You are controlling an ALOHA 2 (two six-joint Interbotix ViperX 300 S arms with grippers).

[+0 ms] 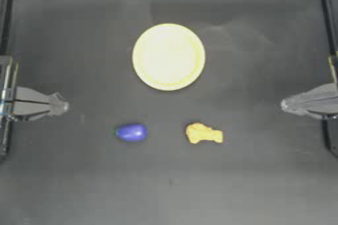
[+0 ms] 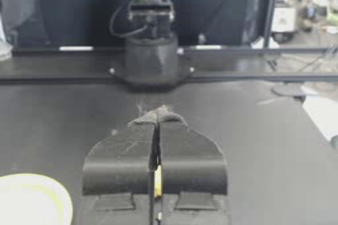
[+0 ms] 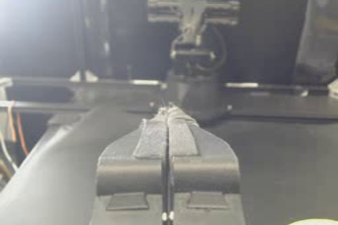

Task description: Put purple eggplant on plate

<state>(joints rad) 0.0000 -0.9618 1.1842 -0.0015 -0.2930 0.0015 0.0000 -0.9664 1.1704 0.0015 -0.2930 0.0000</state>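
Eggplant [image 1: 131, 132]: we see it on the table, below the plate [image 1: 168, 56] in the top view, well apart from it.
Yellow lump [image 1: 203, 133]: near the eggplant, toward the right arm's side.
Left gripper [image 1: 61, 105]: parked at its table edge, fingers pressed together, empty.
Right gripper [image 1: 286, 104]: parked opposite, fingers pressed together, empty.

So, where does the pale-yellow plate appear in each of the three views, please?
Top view: the plate lies above the centre of the picture, apart from the purple eggplant nearer the bottom.
Left wrist view: only part of the plate shows, at the lower left corner.
Right wrist view: only a thin sliver of its rim shows, at the lower right corner.
Shared landmark: the dark table.
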